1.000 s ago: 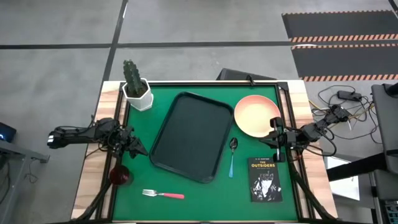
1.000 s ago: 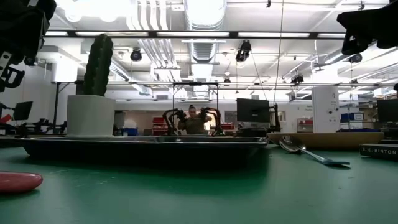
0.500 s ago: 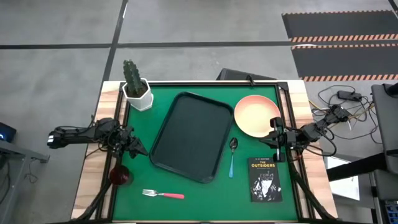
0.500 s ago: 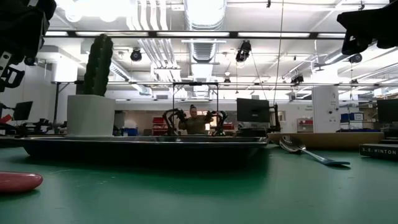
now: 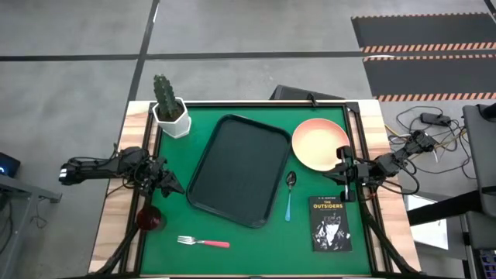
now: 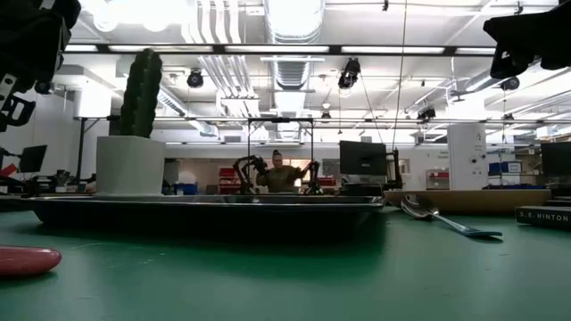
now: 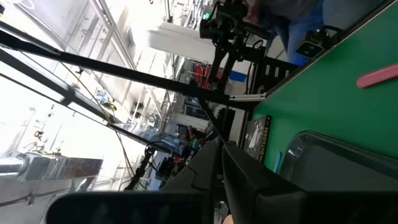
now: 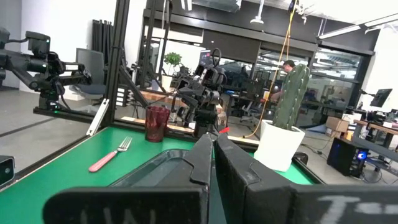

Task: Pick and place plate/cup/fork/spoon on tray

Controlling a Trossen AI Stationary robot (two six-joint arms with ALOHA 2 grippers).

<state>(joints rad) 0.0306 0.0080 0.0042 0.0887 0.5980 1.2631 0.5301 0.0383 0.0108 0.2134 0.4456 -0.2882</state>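
Nothing on the table has shifted over the last second: in the high view every object and both my arms sit exactly where they were, so I judge the task has not really begun and the tray (image 5: pixel 234 170) is still bare. The only difference I find is in the low view, where a person far across the room holds their arms a little differently.

Taking the tray as landmark: my left gripper (image 5: pixel 172 186) hangs just off its left edge, fingers pressed together with nothing between them, as the left wrist view shows. My right gripper (image 5: pixel 343 175) waits well off its right side, at the plate's near edge, fingers likewise closed and empty.

The plate (image 5: pixel 320 144) lies just beyond the tray's upper right corner. The spoon (image 5: pixel 289 194) lies just beside the tray's right edge. The cup (image 5: pixel 149 218) stands off the lower left corner, and the fork (image 5: pixel 203 242) lies below the tray's bottom edge. All four are yet to be moved
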